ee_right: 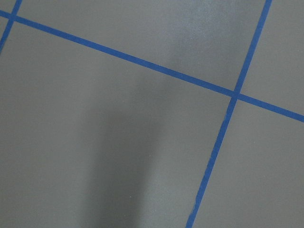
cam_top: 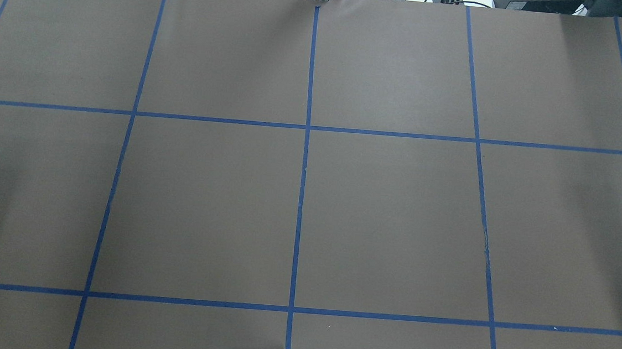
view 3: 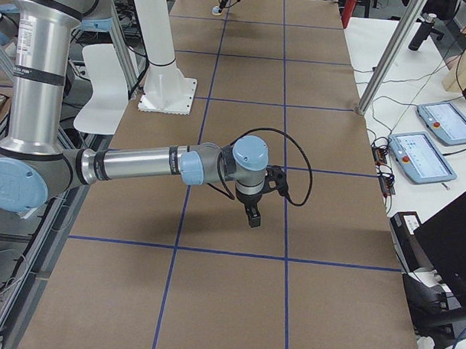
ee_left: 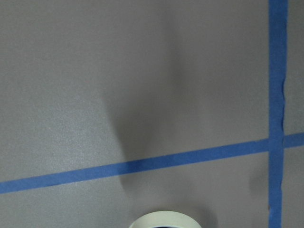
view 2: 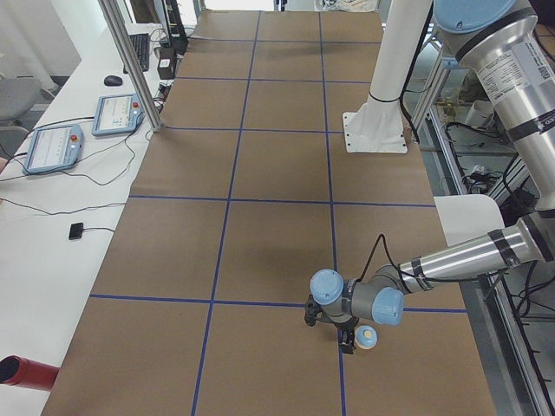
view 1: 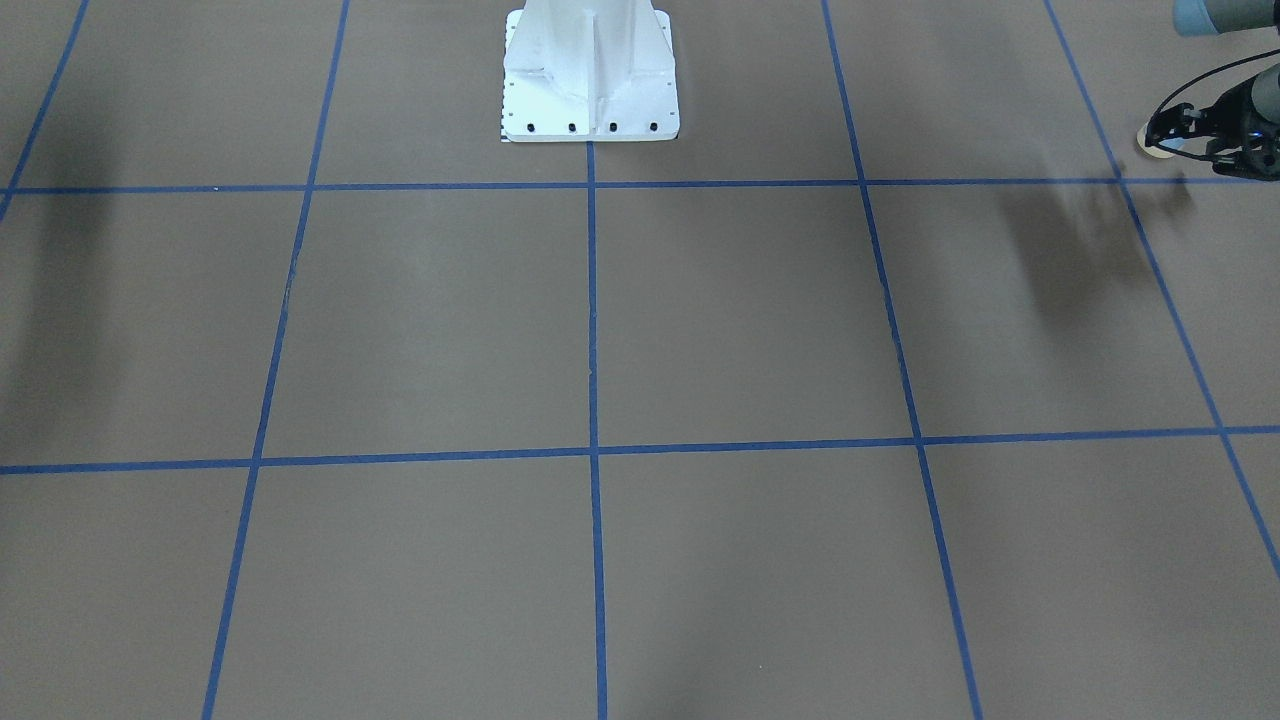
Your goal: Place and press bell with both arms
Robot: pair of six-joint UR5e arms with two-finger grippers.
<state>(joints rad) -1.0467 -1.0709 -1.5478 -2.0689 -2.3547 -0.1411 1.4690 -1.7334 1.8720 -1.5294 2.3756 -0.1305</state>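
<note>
at the left end of the table [cam_top: 202, 210] the action sits mostly out of frame. the overhead view catches only brown cover, the blue tape grid [cam_top: 301, 196] and the edge of the white pedestal [view 1: 590, 70].

left arm [view 2: 486, 251]: cut off at the front view's top right corner. the left side view shows more of it, reaching low over the table.

right arm [view 3: 134, 165]: seen only in the right side view, stretched out level over the mid-table with its wrist pointing down.

left gripper [view 1: 1160, 135]: low at the table, open, fingers beside the bell [view 1: 1152, 148]. the left side view shows the dome clear of the fingers, so it is not holding the bell.

right gripper [view 3: 252, 219]: hangs above bare cover, near a tape line. it shows in the side view only, and its own wrist camera shows no fingers, so i cannot tell its state.

the bell sits on the table beside a tape crossing, at the robot's left end. the front view shows only the cream base edge and a sliver of blue. the left wrist camera gets just the cream rim at its bottom edge.

around: two pendants [view 3: 421, 156] on the white bench beside the table, a metal post [view 3: 390, 54] at the table edge, and a red cylinder [view 2: 22, 371] cut off at the left side view's corner. nothing stands between the arms.
</note>
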